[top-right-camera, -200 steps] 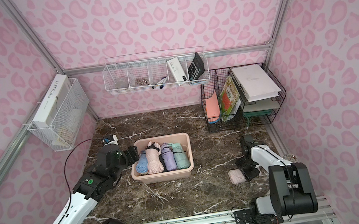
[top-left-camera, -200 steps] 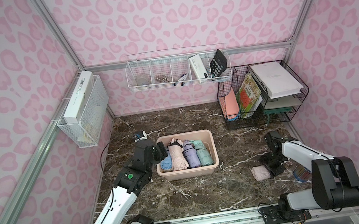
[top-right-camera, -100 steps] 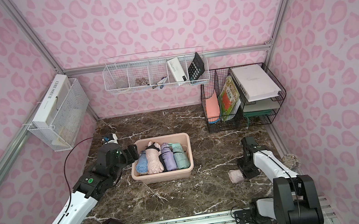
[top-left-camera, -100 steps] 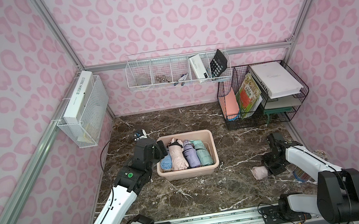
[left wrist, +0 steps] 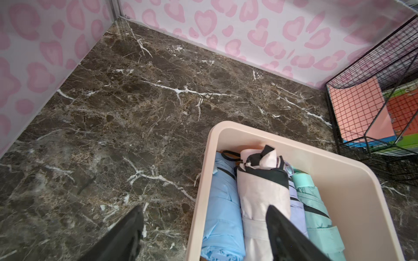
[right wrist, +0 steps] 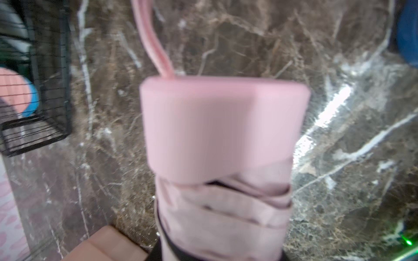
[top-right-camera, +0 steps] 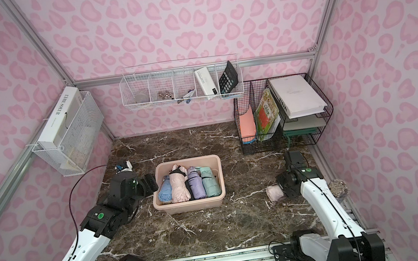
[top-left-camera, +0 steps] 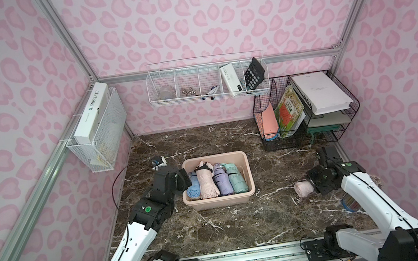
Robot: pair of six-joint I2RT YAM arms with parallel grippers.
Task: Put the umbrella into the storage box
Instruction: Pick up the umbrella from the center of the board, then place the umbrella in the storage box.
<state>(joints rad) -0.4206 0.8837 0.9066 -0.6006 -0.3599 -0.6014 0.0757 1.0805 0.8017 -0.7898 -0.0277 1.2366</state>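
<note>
A folded pink umbrella point(top-left-camera: 302, 189) point(top-right-camera: 274, 193) point(right wrist: 224, 135) is at the right of the marble table, its strap trailing from the handle. My right gripper point(top-left-camera: 313, 184) point(top-right-camera: 284, 190) point(right wrist: 221, 254) is shut on its folded fabric end. The storage box point(top-left-camera: 248, 170) point(top-right-camera: 220, 174) point(left wrist: 339, 168), a peach-pink tub, sits mid-table with several folded umbrellas in it: blue, pale pink, lilac and mint. My left gripper point(top-left-camera: 185, 180) point(top-right-camera: 151, 183) point(left wrist: 204, 209) stands open over the box's left rim, one finger outside it and one above the pale pink umbrella, holding nothing.
A black wire file rack point(top-left-camera: 297, 113) with papers and folders fills the back right corner. A white wire basket point(top-left-camera: 207, 84) hangs on the back wall and another point(top-left-camera: 96, 130) on the left wall. A blue-rimmed container of coloured sticks lies by the right edge.
My right gripper has shut on the pink umbrella and carried it slightly toward the back. The left arm has barely moved.
</note>
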